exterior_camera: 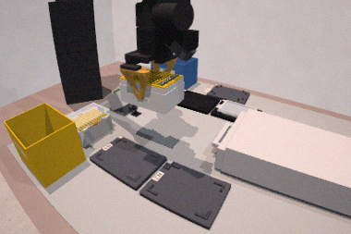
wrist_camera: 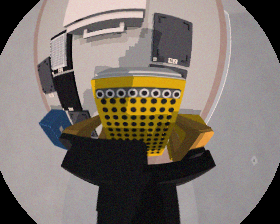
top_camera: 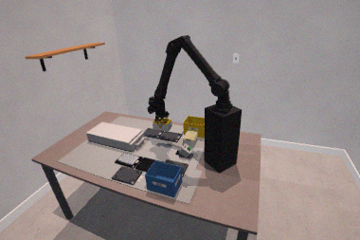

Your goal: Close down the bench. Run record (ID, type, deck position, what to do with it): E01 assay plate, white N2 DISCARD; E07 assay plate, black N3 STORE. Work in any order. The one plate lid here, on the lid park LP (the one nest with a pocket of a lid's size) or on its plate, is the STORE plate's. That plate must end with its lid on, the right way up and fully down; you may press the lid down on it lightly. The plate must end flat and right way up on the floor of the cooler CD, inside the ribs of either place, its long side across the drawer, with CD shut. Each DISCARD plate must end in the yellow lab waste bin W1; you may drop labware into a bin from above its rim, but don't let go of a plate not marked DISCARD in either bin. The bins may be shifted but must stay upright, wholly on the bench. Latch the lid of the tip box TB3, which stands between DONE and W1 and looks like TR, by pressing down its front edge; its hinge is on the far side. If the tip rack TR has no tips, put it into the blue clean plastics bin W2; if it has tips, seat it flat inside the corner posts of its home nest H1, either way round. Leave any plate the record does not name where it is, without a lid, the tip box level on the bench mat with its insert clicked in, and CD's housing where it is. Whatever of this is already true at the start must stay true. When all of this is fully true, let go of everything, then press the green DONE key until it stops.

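My gripper [exterior_camera: 149, 77] is shut on the tip rack TR [exterior_camera: 153, 91], a pale grey box with a yellow perforated insert, and holds it level in the air above the bench mat. In the wrist view the rack [wrist_camera: 140, 112] fills the middle; the far row of holes shows pale rings and the other holes look dark. Below and ahead lie two empty dark grey nests [exterior_camera: 128, 161] [exterior_camera: 185, 198]. The tip box TB3 [exterior_camera: 90, 124] stands beside the yellow bin W1 [exterior_camera: 42, 142]. The black plate [exterior_camera: 199, 102] and the white plate [exterior_camera: 233, 108] sit on nests near the cooler CD [exterior_camera: 286, 154], which looks shut.
The blue bin W2 [top_camera: 163, 178] stands at the mat's front edge. An empty dark grey nest [exterior_camera: 228, 93] lies behind the plates. The black arm pedestal [top_camera: 223, 137] stands to the right of the yellow bin [top_camera: 194, 125]. An orange shelf [top_camera: 63, 51] hangs on the wall.
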You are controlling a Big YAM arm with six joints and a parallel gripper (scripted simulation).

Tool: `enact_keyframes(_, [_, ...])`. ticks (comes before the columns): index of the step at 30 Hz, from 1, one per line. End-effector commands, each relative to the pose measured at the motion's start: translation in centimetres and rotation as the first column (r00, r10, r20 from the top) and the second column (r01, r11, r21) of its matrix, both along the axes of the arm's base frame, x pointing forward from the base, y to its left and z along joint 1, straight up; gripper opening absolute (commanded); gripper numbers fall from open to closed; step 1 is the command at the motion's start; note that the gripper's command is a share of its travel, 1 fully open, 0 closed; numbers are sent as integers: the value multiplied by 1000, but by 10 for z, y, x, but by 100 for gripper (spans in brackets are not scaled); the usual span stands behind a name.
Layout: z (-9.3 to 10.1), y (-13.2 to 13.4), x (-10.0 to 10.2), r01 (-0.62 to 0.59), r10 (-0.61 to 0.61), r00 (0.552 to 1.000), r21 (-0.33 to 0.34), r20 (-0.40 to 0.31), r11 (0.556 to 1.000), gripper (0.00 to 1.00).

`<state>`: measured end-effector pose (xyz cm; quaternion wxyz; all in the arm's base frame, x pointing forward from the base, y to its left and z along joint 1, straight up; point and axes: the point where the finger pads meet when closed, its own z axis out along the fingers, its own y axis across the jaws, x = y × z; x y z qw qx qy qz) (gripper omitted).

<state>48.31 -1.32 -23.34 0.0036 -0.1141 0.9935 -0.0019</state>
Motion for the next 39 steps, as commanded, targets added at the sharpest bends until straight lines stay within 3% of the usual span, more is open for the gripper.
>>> enact_keyframes(1, [14,14,12,14,-14,999,0,41,1000,0])
enact_keyframes(13, [12,42,9,14,-14,999,1,32,1000,0])
enact_keyframes(26, [9,73,18,14,-14,999,3,36,1000,0])
enact_keyframes(39, [3,108,12,14,-14,1000,2,18,1000,0])
